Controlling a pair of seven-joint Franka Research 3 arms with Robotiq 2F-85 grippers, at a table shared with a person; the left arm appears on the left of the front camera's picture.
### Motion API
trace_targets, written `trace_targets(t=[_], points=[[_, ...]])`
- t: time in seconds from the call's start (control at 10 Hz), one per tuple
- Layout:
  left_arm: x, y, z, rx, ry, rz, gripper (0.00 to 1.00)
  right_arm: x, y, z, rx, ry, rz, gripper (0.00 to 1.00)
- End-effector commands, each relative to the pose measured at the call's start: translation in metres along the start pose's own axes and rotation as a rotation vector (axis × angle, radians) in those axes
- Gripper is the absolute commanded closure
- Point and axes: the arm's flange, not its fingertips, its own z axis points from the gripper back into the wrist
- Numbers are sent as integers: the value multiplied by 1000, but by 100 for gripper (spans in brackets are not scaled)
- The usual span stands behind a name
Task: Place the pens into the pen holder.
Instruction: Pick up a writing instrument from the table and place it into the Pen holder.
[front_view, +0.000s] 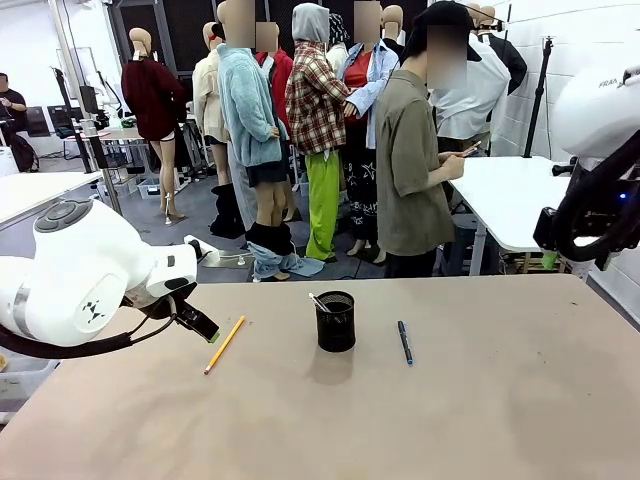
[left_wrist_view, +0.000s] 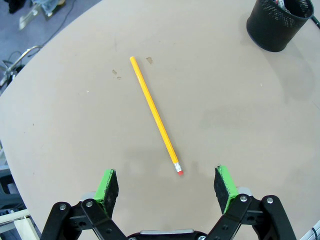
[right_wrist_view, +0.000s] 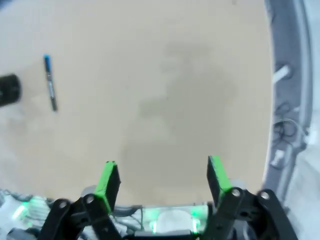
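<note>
Left fingers: spread wide, gripping nothing, hanging low over the left part of the worktop and aimed down at the pencil

Pencil: flat on the worktop, not yet picked up. Eraser end lies just ahead of the gap between the left fingers, with no contact visible. Sharp end points away, and the cup stands well apart to the right

Pen holder: upright near the middle of the worktop. Holds a thin pale pen, leaning against the rim with its top sticking out, so that one counts as placed

Dark pen with the blue end: flat on the worktop to the right of the holder, near it but not touching, nothing reaching for it

Right fingers: open as well, nothing between them. Raised well above the right side of the worktop; in the right wrist view the dark pen and the holder sit far off toward the picture's left edge

Judged from how things lie: one of three in the holder, two left. Looks like the start of the pencil pick on the left side, grasp not yet made; lift, carry and drop into the cup to follow, then the same for the dark pen, which lies on the right arm's side
</note>
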Motion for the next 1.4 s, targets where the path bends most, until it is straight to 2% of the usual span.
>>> trace_targets(t=[0.0, 0.4, 0.5, 0.8, 1.3], points=[[-1, 1, 1, 0, -1, 4, 0, 0, -2, -2, -7, -59, 12, 14], [0, 0, 0, 0, 0, 0, 0, 0, -2, -2, -7, -59, 12, 14], [6, 0, 0, 15, 14, 36, 0, 0, -2, -2, -7, -59, 12, 14], [34, 11, -38, 23, 143, 114, 0, 0, -2, -2, -7, -59, 12, 14], [68, 15, -84, -46, 272, 170, 0, 0, -2, -2, -7, -59, 12, 14]])
